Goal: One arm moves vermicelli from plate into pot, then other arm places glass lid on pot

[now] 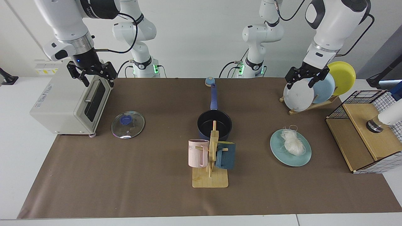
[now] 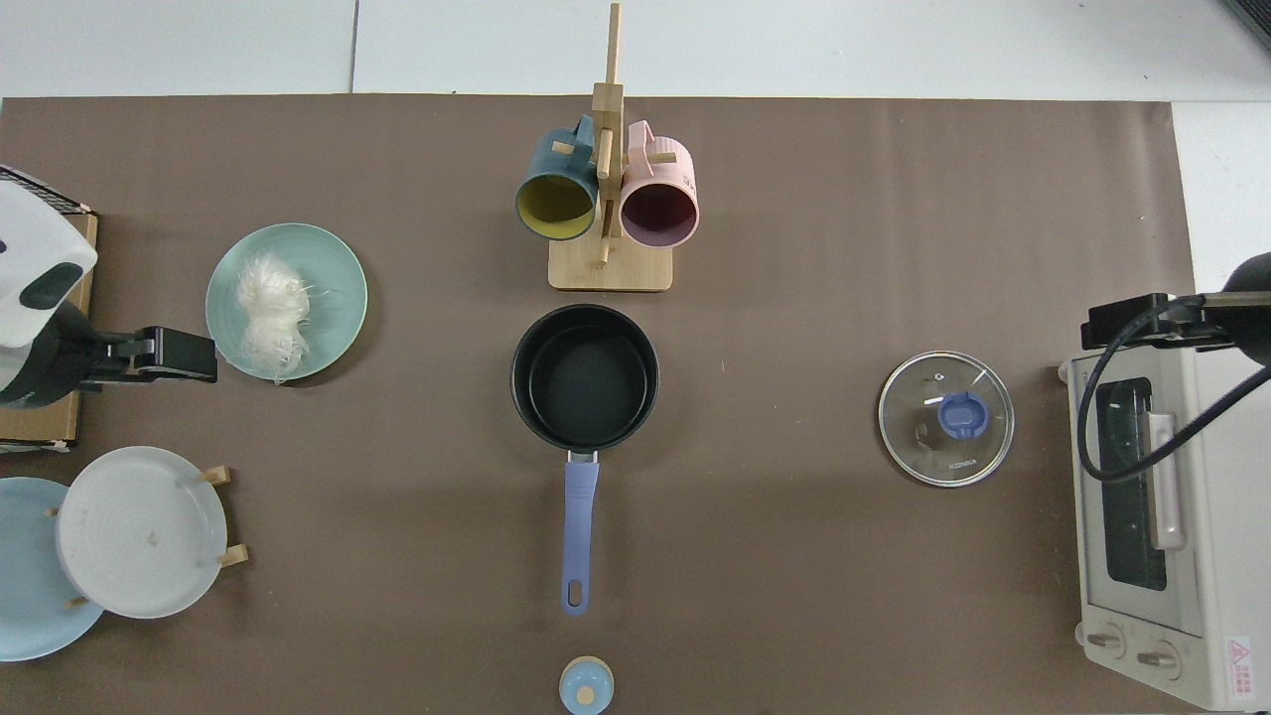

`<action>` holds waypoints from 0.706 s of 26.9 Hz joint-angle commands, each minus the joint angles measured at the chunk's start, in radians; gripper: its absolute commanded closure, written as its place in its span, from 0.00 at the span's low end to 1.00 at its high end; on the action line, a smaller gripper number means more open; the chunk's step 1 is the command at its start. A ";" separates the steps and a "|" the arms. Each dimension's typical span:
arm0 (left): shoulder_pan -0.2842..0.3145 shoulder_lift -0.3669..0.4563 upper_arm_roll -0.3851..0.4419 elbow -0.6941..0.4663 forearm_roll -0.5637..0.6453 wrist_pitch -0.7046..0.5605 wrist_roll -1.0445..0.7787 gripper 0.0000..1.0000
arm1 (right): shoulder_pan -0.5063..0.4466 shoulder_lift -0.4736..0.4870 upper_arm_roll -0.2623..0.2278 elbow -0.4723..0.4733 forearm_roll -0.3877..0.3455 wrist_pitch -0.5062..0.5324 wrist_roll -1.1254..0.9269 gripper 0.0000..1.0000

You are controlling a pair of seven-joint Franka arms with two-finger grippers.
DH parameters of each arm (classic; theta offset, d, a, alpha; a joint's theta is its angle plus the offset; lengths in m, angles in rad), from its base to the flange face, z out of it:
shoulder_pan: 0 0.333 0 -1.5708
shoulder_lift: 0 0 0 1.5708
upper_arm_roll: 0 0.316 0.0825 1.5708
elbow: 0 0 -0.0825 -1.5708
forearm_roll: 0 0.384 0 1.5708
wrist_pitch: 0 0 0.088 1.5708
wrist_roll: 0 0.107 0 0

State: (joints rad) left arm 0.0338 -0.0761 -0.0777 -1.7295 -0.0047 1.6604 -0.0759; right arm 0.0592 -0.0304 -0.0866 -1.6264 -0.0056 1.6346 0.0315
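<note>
Between pot (image 1: 214, 124) and plate (image 1: 290, 148), mug rack (image 1: 211, 163) stands just beside pot.

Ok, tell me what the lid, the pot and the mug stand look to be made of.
The glass lid: clear glass, since the mat shows through, with a thin shiny metal-looking rim and a blue, probably plastic, knob. The pot: likely coated metal, dark navy outside, matte black inside. The mug stand: pale wood, possibly bamboo, with visible grain.
</note>
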 commanded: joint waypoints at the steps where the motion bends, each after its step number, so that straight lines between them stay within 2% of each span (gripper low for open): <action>1: -0.002 -0.007 0.003 0.004 -0.012 -0.007 0.016 0.00 | -0.002 -0.008 0.002 -0.018 0.019 0.027 0.024 0.00; 13: 0.000 -0.005 0.004 0.005 -0.011 -0.005 0.001 0.00 | -0.002 0.000 0.004 -0.024 0.021 0.047 0.013 0.00; 19: 0.006 -0.004 0.013 0.002 -0.012 0.007 0.011 0.00 | -0.002 0.026 0.002 -0.015 0.049 0.106 -0.013 0.00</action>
State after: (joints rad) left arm 0.0341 -0.0763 -0.0762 -1.7295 -0.0047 1.6600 -0.0759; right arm 0.0592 -0.0211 -0.0854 -1.6329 0.0110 1.6958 0.0316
